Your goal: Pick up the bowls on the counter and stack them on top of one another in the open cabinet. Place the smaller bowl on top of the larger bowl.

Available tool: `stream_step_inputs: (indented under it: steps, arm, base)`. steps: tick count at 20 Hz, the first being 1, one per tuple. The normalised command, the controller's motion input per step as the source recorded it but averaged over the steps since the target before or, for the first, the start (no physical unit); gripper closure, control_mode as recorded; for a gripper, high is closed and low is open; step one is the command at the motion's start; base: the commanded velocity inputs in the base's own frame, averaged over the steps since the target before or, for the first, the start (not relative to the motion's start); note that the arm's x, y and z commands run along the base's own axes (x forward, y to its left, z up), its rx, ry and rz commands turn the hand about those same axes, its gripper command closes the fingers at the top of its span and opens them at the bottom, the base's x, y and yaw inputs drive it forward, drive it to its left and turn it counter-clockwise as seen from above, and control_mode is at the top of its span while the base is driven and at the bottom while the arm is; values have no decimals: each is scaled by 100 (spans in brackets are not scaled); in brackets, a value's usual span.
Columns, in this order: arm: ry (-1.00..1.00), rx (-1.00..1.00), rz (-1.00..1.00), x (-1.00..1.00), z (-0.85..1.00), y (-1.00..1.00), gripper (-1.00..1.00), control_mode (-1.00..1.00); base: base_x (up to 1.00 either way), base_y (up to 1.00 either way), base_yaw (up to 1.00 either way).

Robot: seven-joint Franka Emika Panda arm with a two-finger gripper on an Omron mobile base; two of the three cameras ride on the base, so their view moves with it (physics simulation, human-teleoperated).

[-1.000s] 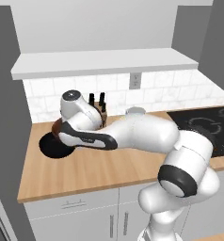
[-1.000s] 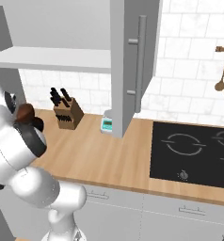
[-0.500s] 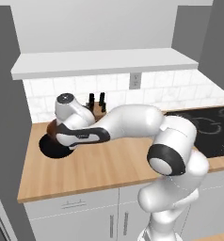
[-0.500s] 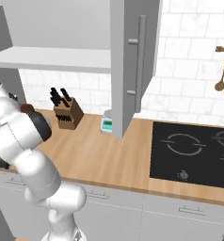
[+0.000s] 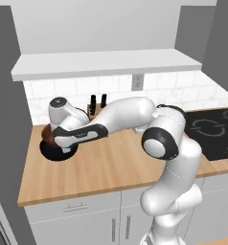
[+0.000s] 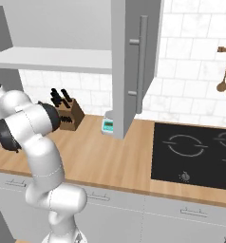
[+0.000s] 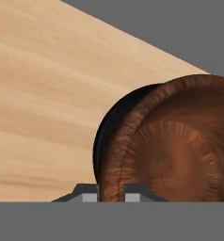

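The arm stretches far left, low over the tabletop, forearm nearly level. Its gripper is nearly closed, pinching the rim of the smaller bowl. That reddish-brown bowl sits just above the larger bowl, which rests at the tabletop's far-left end.

left base: high, rear-left | right base: high, rear-right | shared: counter | hand: close

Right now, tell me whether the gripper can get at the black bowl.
Probably not yet. The gripper is shut on the rim of the brown bowl, which hangs in front of the black bowl on the counter.
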Motion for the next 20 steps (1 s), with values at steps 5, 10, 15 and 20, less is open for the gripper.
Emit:
stream_step_inputs:
  steps: [5, 10, 15, 20]
  arm:
    - [15, -5, 0, 8, -36, 5, 100, -100]
    - [10, -7, 0, 17, -33, 0, 100, -100]
    - [0, -5, 0, 32, -13, 0, 100, -100]
    - [0, 0, 0, 34, -6, 2, 100, -100]
  base:
    - [0, 0, 0]
    - [0, 0, 0]
    - [0, 0, 0]
    - [0, 0, 0]
